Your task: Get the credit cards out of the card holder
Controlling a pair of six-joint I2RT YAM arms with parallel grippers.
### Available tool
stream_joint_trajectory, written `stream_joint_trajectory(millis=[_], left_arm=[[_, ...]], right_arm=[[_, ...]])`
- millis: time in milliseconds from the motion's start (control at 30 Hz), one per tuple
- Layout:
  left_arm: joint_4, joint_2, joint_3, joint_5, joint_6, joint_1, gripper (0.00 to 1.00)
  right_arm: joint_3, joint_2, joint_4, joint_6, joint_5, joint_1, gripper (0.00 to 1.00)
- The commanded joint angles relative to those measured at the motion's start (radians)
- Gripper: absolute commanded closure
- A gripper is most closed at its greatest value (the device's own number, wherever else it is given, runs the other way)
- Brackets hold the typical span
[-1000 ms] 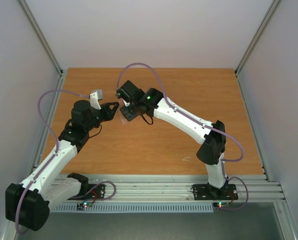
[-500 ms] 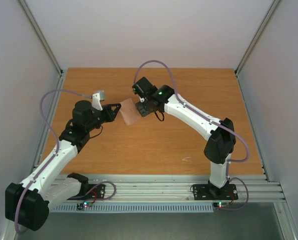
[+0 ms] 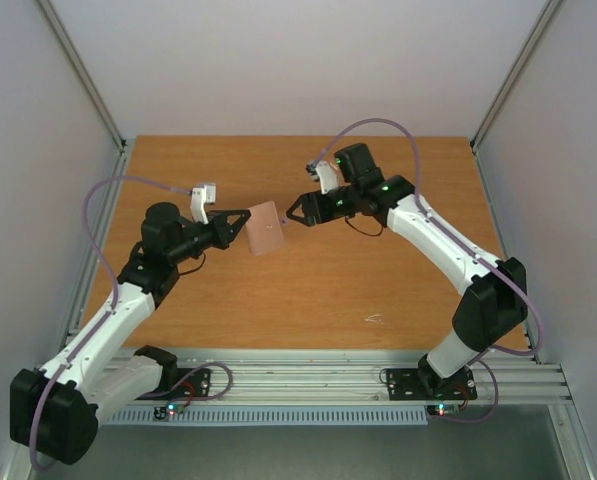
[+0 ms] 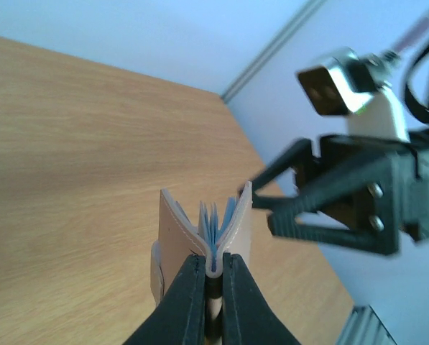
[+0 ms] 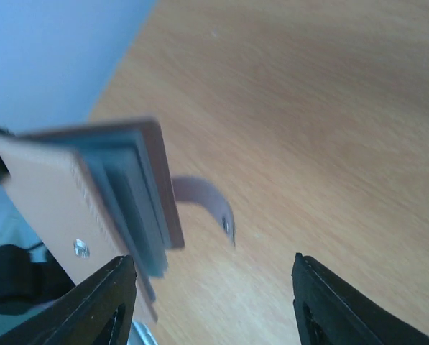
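My left gripper (image 3: 245, 224) is shut on the spine of the card holder (image 3: 267, 228), a tan-pink bifold held up above the table. In the left wrist view the card holder (image 4: 172, 233) stands half open between my black fingers (image 4: 184, 298), showing blue-grey leaves inside. The credit cards are hidden; I cannot pick any out among the leaves. My right gripper (image 3: 296, 213) hangs open just right of the holder, apart from it. The right wrist view shows the card holder (image 5: 70, 194) at the left with its strap (image 5: 208, 201) hanging, and nothing inside my right gripper (image 5: 210, 291).
The wooden table (image 3: 378, 280) lies below both arms, with a small white mark (image 3: 373, 319) near its front right. Grey walls and metal frame posts close in the left, right and back sides.
My right gripper has pulled back to the right, away from the card holder, and opened. The left gripper still holds the holder, which now faces up more fully.
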Motion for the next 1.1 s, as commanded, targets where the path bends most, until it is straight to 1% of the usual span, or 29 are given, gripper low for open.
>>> stream_joint_trajectory(millis=[0, 100, 200, 300, 400, 633, 833, 967, 1000, 1033, 1067], left_arm=[[0.173, -0.040, -0.003, 0.203, 0.087, 0.001, 1.00], [0.225, -0.049, 0.006, 0.298, 0.098, 0.002, 1.00], [0.283, -0.054, 0.018, 0.351, 0.051, 0.003, 1.00], [0.327, -0.051, 0.012, 0.359, -0.008, 0.003, 1.00], [0.338, -0.047, 0.010, 0.350, -0.045, 0.003, 1.00], [0.362, -0.043, 0.025, 0.353, -0.085, 0.003, 1.00], [0.419, -0.034, 0.024, 0.392, -0.094, 0.000, 1.00], [0.432, -0.043, 0.029, 0.414, -0.097, -0.001, 1.00], [0.438, -0.045, 0.030, 0.421, -0.097, 0.000, 1.00], [0.443, -0.045, 0.030, 0.429, -0.097, 0.000, 1.00], [0.445, -0.046, 0.030, 0.435, -0.098, -0.001, 1.00]], right_arm=[[-0.041, -0.047, 0.213, 0.100, -0.318, -0.069, 0.37], [-0.039, -0.048, 0.205, 0.097, -0.370, -0.102, 0.35], [-0.042, -0.066, 0.193, 0.065, -0.421, -0.120, 0.32], [-0.027, -0.074, 0.145, 0.012, -0.487, -0.119, 0.30], [-0.051, -0.096, 0.149, -0.010, -0.548, -0.113, 0.30], [-0.092, -0.153, 0.122, -0.076, -0.575, -0.111, 0.29], [-0.062, -0.118, 0.129, -0.084, -0.544, -0.067, 0.29], [-0.055, -0.098, 0.167, -0.067, -0.547, -0.049, 0.29], [-0.057, -0.093, 0.178, -0.060, -0.555, -0.048, 0.28], [-0.056, -0.089, 0.186, -0.054, -0.562, -0.047, 0.24], [-0.055, -0.084, 0.197, -0.047, -0.571, -0.045, 0.18]])
